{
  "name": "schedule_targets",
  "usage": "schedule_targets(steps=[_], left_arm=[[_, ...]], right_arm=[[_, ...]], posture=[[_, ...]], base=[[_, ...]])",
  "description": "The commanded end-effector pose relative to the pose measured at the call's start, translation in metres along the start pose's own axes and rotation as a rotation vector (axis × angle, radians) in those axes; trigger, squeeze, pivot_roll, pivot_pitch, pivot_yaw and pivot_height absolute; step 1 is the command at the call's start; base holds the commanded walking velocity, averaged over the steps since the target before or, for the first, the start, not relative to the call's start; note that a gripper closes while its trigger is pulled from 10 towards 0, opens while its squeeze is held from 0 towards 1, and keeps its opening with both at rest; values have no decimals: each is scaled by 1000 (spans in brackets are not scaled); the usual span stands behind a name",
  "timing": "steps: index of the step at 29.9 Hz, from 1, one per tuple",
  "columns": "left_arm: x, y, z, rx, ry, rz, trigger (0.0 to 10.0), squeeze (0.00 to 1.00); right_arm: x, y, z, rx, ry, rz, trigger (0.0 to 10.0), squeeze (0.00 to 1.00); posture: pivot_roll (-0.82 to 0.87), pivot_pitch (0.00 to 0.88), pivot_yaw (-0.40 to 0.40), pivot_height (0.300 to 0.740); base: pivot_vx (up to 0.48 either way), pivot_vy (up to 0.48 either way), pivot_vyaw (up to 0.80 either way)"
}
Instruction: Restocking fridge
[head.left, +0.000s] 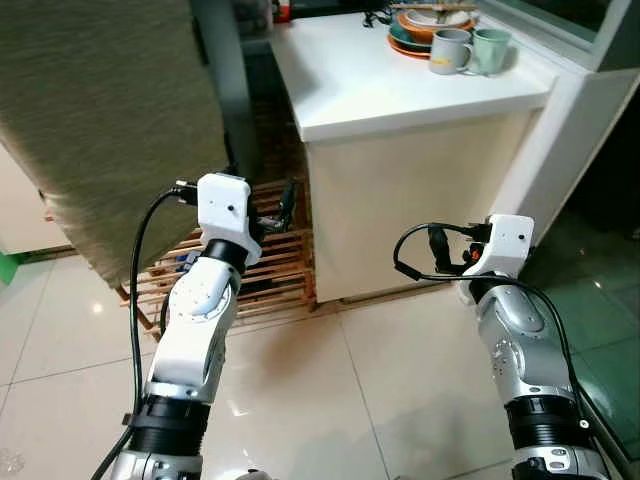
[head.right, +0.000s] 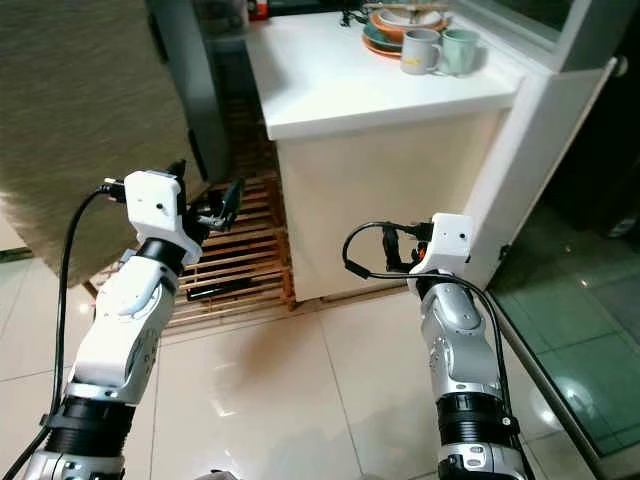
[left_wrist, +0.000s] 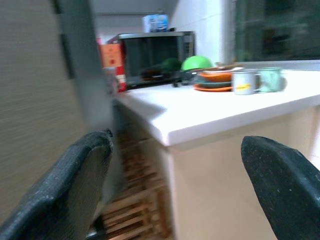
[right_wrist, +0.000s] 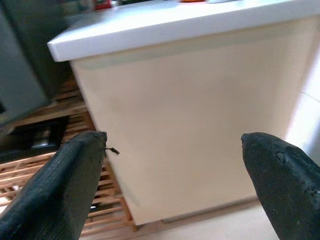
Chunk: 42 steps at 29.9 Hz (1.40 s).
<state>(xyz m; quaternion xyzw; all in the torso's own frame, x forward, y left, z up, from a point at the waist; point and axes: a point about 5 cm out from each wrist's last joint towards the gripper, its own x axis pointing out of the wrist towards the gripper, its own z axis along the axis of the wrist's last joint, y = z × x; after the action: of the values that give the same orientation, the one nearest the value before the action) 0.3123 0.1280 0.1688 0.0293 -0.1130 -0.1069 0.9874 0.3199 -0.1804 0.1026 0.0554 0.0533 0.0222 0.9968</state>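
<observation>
While both grippers, left (head.left: 283, 208) & right (head.left: 437, 250), hang wide open & empty, approach counter (head.left: 400, 85) squarely w/o clipping wooden rack (head.left: 265, 275).

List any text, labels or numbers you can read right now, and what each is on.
None can be read.
Grey mug on the white counter: a yellow mark, too blurred to read.
Red and orange box beside the microwave: print too blurred.
Blue and white carton on top of the microwave: print too small and blurred.
</observation>
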Motion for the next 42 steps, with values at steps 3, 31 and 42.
schedule_targets(steps=[3, 31, 42], left_arm=[[-1, 9, -7, -24, 41, 56, 10000, 0], [-18, 37, -27, -16, 155, 209, 10000, 0], [-16, 39, -31, -6, 178, 206, 10000, 0]], right_arm=[[10, 18, 7, -25, -25, 68, 10000, 0], [9, 32, -4, -103, -12, 172, 10000, 0], [13, 33, -6, -101, -4, 154, 10000, 0]], posture=[[-84, 0, 66, 740], [-48, 0, 32, 740], [-41, 0, 38, 740]], base=[[379, 295, 435], [153, 43, 186], [480, 0, 607]])
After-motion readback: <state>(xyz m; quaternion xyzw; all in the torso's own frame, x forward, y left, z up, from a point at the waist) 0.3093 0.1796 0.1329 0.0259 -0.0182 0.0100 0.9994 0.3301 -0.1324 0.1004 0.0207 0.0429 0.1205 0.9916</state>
